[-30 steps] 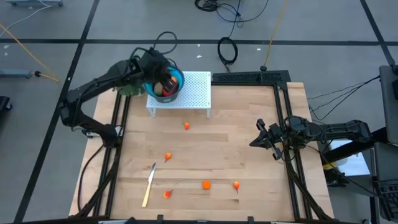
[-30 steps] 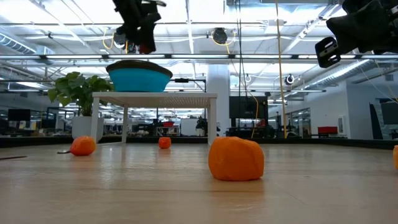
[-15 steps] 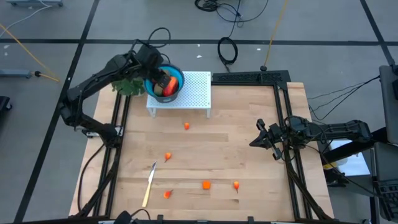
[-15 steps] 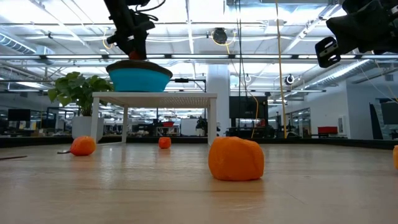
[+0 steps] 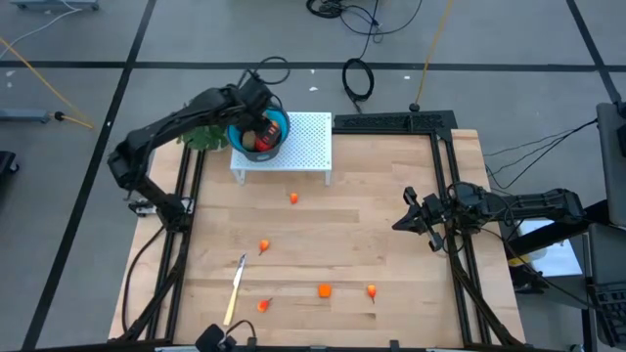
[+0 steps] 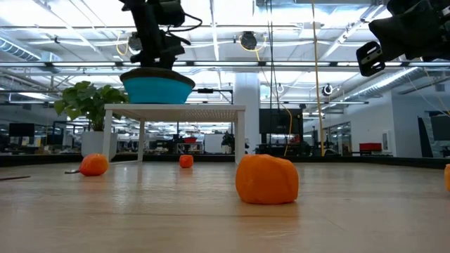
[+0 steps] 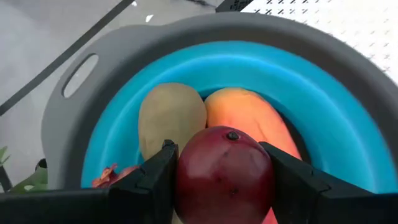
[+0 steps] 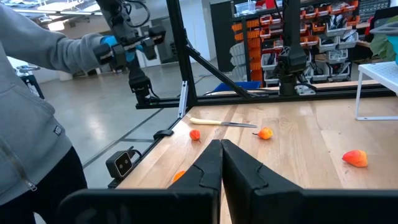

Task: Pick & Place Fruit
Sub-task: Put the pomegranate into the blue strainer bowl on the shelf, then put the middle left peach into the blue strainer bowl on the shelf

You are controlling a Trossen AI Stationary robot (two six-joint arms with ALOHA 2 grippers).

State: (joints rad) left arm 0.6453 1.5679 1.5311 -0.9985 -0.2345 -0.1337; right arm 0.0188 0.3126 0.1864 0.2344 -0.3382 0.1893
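1. Left gripper [image 7: 225, 180] clamped on a dark red round fruit [image 7: 224, 171], over the blue bowl [image 5: 282, 125] at the table's 11 o'clock.
2. Right gripper [image 5: 402, 221] pinched shut, empty, at 3 o'clock.
3. Small orange fruit pieces [image 5: 324, 289] scattered toward 6 o'clock, near the knife [image 5: 235, 286].

Grey tiled floor [image 5: 78, 39], cables strewn; bright ceiling lights [image 6: 295, 14]; orange-binned shelving [image 8: 323, 37], probably storage.

We note two dark, near-black arms of jointed tubular links. Left gripper [image 7: 224, 186]: matte black, angular fingers. Right gripper [image 8: 221, 165]: black, wedge-shaped fingers. Black cables loop along the left arm [image 5: 166, 127]. Person's sleeve [image 8: 43, 50]: grey.
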